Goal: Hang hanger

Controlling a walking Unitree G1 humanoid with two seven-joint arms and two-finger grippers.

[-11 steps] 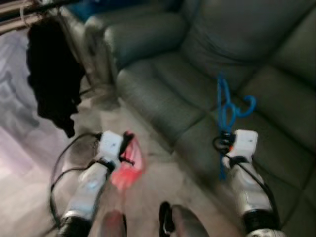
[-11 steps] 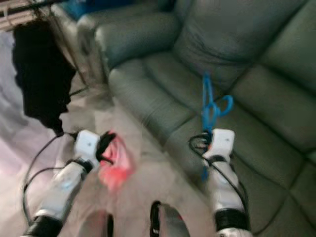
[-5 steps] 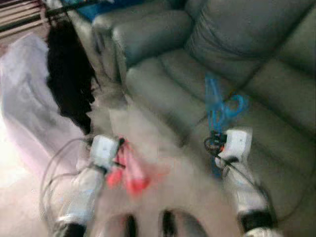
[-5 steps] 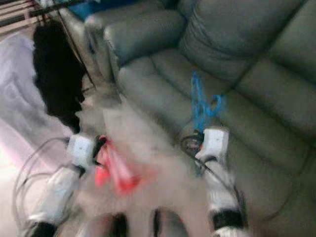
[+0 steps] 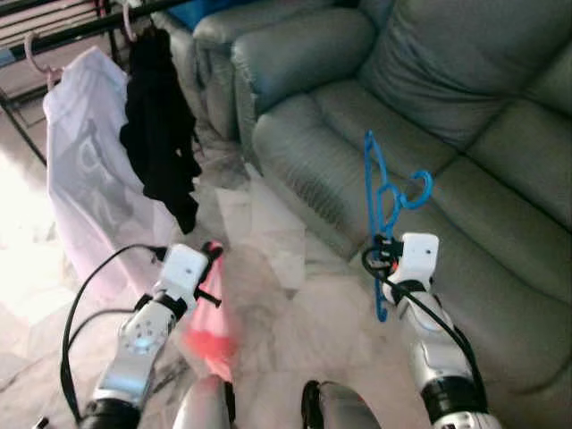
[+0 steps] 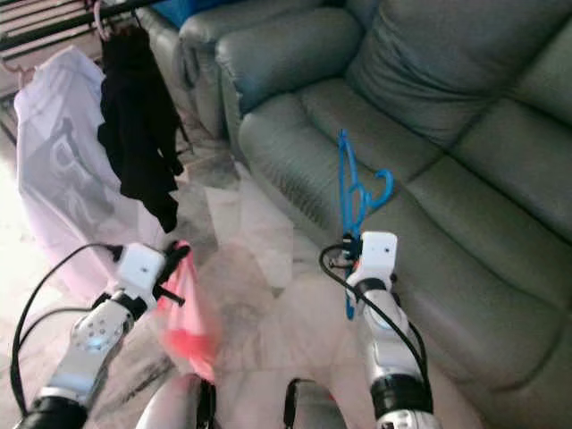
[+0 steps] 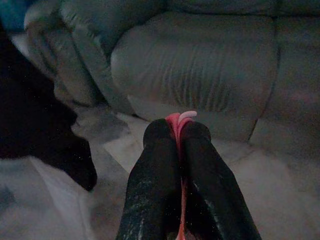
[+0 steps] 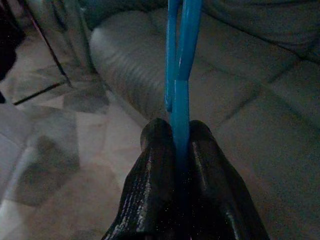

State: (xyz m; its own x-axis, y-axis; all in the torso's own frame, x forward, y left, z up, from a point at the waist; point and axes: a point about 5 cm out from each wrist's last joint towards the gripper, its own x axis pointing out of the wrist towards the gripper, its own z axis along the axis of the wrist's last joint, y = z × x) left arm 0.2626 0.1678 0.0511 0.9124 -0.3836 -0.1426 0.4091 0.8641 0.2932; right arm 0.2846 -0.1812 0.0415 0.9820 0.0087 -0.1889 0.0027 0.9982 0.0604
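- At 3 o'clock, before the sofa (image 5: 465, 116), a blue hanger (image 5: 384, 192) is clamped upright by the closed right gripper (image 8: 175, 137).
- At 9 o'clock, a pink-and-red cloth (image 5: 213, 313) is pinched by the closed left gripper (image 7: 177, 132).

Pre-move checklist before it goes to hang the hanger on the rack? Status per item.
1. Right hand shut on the blue plastic hanger: ok.
2. Left hand shut on the pink cloth: ok.
3. Blue hanger's hook free of the grey leather sofa: ok, held above the seat.
4. Black clothes rail in view: ok, far left, with a white shirt and a black garment hanging on it.
5. Free rail space for more hangers: cannot tell.
6. Rail within reach: not ok, looks too far off; likely needs steps.
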